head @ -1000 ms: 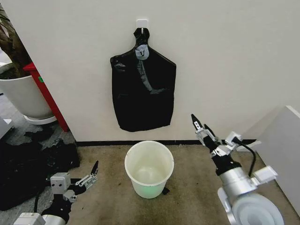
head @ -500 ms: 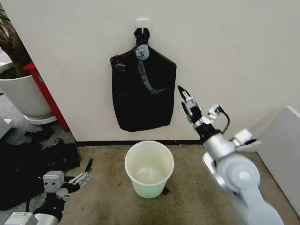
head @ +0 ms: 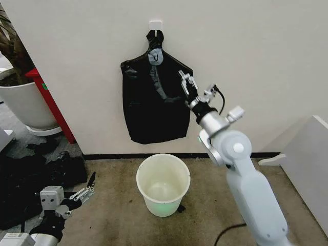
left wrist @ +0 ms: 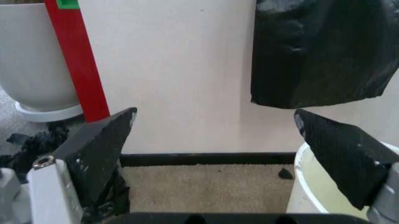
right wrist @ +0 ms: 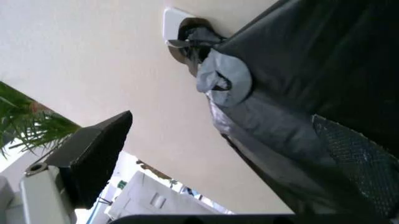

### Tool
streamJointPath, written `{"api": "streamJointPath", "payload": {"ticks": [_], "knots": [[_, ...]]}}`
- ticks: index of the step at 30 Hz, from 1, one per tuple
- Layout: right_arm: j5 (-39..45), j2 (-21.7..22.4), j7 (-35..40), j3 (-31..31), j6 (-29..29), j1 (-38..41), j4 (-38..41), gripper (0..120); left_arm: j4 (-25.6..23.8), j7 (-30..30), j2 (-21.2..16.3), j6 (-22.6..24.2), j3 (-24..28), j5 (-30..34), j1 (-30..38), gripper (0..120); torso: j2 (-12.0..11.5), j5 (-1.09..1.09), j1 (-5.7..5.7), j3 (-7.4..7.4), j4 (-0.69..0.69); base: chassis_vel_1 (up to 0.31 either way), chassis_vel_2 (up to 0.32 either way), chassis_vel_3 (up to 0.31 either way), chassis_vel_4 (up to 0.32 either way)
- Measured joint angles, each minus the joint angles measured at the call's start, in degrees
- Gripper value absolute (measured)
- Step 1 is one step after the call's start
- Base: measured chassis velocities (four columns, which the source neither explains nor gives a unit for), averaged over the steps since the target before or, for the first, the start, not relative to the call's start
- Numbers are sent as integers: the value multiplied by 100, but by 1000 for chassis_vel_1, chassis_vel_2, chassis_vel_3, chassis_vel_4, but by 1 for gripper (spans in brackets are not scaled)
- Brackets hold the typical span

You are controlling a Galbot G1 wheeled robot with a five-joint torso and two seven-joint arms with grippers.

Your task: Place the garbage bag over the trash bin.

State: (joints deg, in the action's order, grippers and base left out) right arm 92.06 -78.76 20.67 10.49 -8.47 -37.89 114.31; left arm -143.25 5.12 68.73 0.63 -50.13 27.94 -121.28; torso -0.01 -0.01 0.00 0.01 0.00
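No readable writing or brand marks anywhere; the one label-like item is a small green patch (left wrist: 68,3) on a red post (head: 51,105) left of the garbage bag, unlettered. Garbage bag (head: 155,100): thin glossy black plastic, wrinkled, hanging flat against the pale wall (head: 266,66) from a white hook plate (head: 156,24), neck gathered into a greyish twisted knot just under the hook, body narrowing slightly to a nearly straight lower hem. Trash bin (head: 163,184): round white bucket, rolled rim, pale green tint inside, tapering to its base, standing on brown carpet (head: 118,215) directly below the bag and apart from its hem. Right gripper (head: 186,84): raised at the bag's right edge, below the knot; in the right wrist view its fingers (right wrist: 93,154) are spread, one off the bag's side against the wall, the other over the black plastic, nothing pinched. Left gripper (head: 86,187): lower, left of the bin, well above the floor, fingers spread wide in its wrist view, holding nothing. White planter (head: 25,105) stands left of the red post.
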Motion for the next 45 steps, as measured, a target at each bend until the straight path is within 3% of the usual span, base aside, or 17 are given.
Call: {"api": "streamJointPath", "payload": {"ticks": [11, 31, 35, 45], "knots": [[6, -526, 378, -256, 78, 704, -598, 100, 1, -39, 51, -14, -22, 4, -23, 100, 1, 0, 0, 0, 0, 0, 0, 0, 0], [-129, -1007, 489, -375, 185, 1535, -1472, 98, 1, -73, 95, -33, -17, -20, -37, 100, 1, 0, 0, 0, 0, 0, 0, 0, 0], [-279, -1064, 435, -431, 178, 1573, -1619, 88, 1, -75, 98, -34, -20, -18, -37, 100, 1, 1, 0, 0, 0, 0, 0, 0, 0], [-337, -1072, 388, -455, 173, 1694, -1722, 83, 1, -79, 104, -36, -20, -15, -37, 100, 1, 1, 0, -1, 0, 0, 0, 0, 0]]}}
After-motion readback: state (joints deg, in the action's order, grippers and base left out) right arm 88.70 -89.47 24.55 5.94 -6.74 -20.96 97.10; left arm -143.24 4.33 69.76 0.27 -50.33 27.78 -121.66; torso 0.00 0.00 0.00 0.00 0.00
